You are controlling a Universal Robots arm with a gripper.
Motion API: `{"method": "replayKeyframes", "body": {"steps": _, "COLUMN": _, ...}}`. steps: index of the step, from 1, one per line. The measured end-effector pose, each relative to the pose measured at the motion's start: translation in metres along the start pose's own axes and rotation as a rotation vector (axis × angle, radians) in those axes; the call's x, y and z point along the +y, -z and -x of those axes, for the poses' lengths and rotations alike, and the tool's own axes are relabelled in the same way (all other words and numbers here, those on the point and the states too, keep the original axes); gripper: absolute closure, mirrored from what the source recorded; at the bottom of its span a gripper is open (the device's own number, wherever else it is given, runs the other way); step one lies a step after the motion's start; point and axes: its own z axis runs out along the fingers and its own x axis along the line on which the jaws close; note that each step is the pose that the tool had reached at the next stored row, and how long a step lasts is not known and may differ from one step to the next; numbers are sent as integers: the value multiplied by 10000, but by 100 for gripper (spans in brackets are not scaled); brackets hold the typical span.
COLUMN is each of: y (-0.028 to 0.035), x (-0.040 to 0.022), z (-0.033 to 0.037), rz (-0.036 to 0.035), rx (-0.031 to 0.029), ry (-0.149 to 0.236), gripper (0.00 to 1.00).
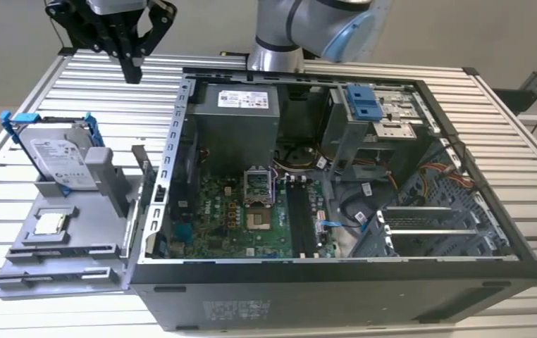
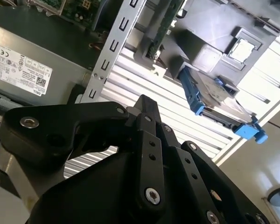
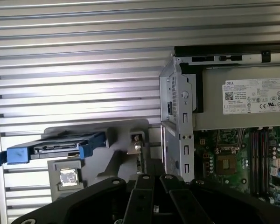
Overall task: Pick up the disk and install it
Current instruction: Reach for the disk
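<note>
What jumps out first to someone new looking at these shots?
The open computer case in the middle of the exterior view, its boards and cables bared. At that view's left, a disk with blue rails stands on edge in a grey holder, and the black gripper hangs empty above the slatted table between disk and case.

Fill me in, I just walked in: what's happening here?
A robot arm is set to fit a hard drive into an open computer case. Its pincer hangs shut and empty above the slatted table, beside the case. The hard drive, in its blue carrier, stands untouched in the grey holder at the exterior view's left.
</note>
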Motion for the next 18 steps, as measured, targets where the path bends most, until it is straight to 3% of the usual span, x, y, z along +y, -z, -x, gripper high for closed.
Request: {"method": "replayKeyframes", "body": {"steps": 18, "y": 8, "x": -4, "z": -428, "rz": -1, "rx": 36, "ry": 57, "gripper": 100}}
